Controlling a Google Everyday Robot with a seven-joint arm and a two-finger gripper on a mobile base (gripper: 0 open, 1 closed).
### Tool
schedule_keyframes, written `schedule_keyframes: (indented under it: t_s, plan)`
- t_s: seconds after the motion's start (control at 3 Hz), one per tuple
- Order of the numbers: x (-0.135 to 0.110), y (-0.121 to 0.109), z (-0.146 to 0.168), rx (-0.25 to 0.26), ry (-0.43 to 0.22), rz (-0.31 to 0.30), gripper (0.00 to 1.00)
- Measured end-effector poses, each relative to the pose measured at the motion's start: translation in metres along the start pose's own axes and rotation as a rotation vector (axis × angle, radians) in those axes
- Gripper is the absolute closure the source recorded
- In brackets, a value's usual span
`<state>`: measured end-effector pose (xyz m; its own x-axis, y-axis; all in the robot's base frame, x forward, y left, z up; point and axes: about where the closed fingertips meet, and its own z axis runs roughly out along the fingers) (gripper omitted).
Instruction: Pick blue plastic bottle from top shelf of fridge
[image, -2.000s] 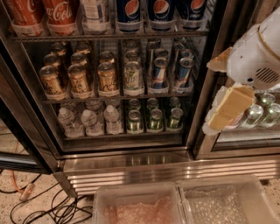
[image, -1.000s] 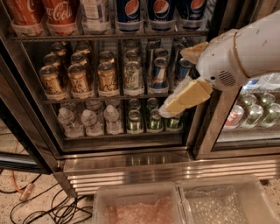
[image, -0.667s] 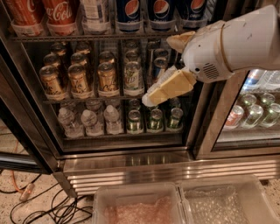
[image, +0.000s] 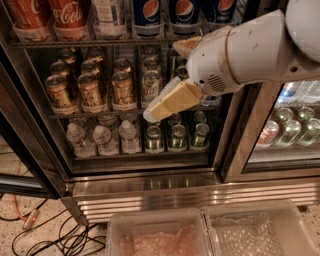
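Note:
The blue plastic bottle (image: 107, 16), clear with a pale whitish-blue label, stands on the top shelf (image: 100, 43) of the fridge (image: 150, 192). It is between red Coca-Cola bottles (image: 68, 17) on its left and dark blue Pepsi bottles (image: 148, 15) on its right. Its upper part is cut off by the frame. My gripper (image: 150, 116), cream-coloured on a white arm (image: 240, 52), hangs in front of the middle rack. It is below and to the right of the bottle, and holds nothing that I can see.
Gold and silver cans (image: 90, 90) fill the middle rack. Small water bottles (image: 102, 137) and green cans (image: 175, 135) stand on the lower rack. A second cooler with cans (image: 292, 127) is at the right. Two clear bins (image: 200, 235) lie below, and cables (image: 45, 235) on the floor at the left.
The arm has swung in from the right edge, leftwards and slightly upwards across the fridge front, so the gripper is now in front of the middle rack.

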<state>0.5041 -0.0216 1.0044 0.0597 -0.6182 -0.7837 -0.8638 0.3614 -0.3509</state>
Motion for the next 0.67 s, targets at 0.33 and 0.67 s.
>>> schedule_keyframes:
  t_s: [0.33, 0.67]
  plan:
    - [-0.016, 0.002, 0.027, 0.029, -0.086, 0.016, 0.0]
    - [-0.045, -0.006, 0.051, 0.095, -0.193, 0.043, 0.0]
